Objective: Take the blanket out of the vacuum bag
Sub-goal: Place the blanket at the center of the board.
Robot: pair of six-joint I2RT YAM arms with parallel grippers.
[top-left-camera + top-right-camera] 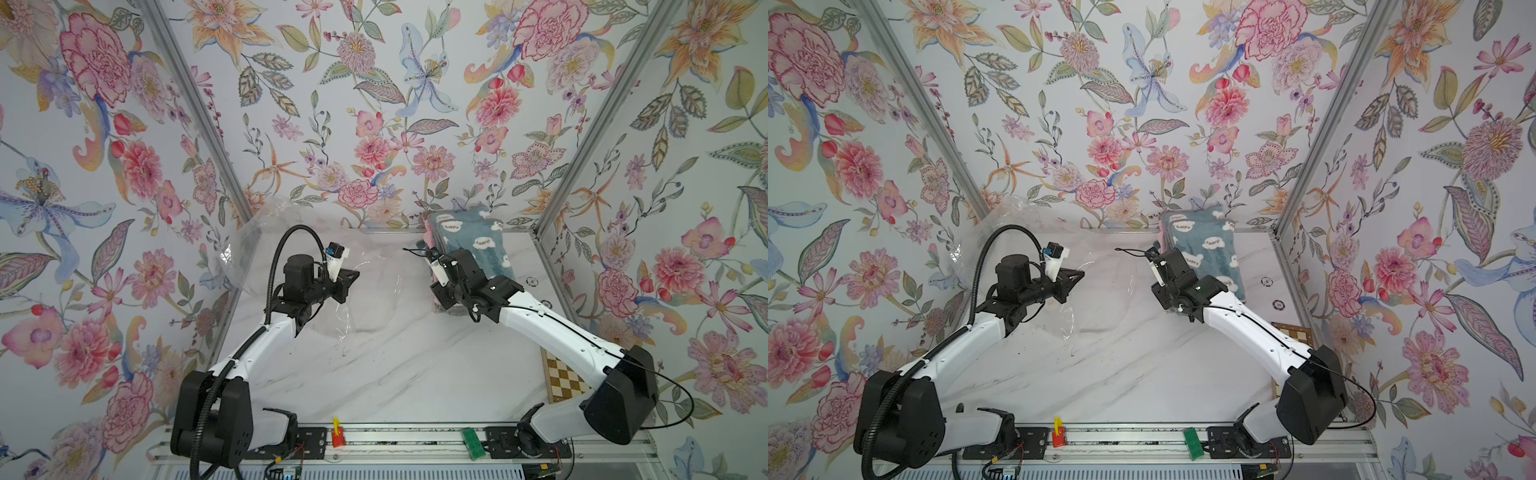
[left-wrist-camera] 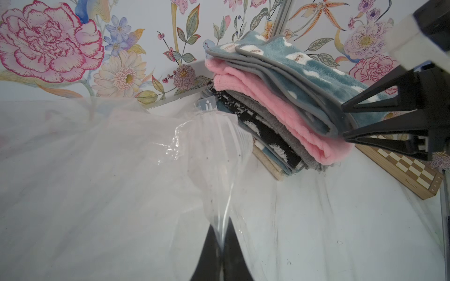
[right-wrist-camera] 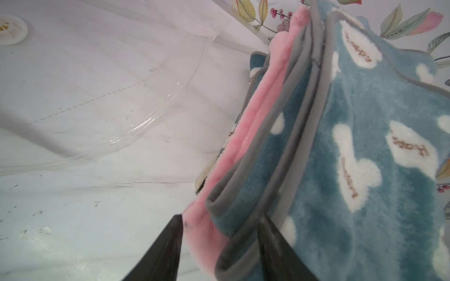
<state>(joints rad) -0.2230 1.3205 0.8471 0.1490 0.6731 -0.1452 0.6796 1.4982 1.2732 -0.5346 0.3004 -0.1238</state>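
Observation:
The vacuum bag (image 1: 365, 299) (image 1: 1100, 291) is a crinkly clear sheet lying empty on the marble table's left and middle. Its round white valve (image 3: 12, 29) shows in the right wrist view. My left gripper (image 2: 222, 243) (image 1: 355, 274) is shut on a fold of the bag's plastic (image 2: 121, 170), lifting it. The blue cloud-print blanket (image 1: 469, 245) (image 1: 1204, 245) (image 2: 304, 73) tops a stack of folded blankets at the back right, outside the bag. My right gripper (image 3: 222, 217) (image 2: 344, 124) is closing on that blanket's near folded edge (image 3: 365, 146), with a pink layer (image 3: 219, 175) also between the fingers.
Beneath the blue blanket lie pink (image 2: 267, 97), grey and black-and-white patterned ones. A chessboard (image 1: 565, 380) (image 2: 401, 170) lies by the right wall, with poker chips (image 1: 1266, 281) near it. Red (image 1: 337, 436) and green (image 1: 473, 444) pieces sit on the front rail. Floral walls close three sides.

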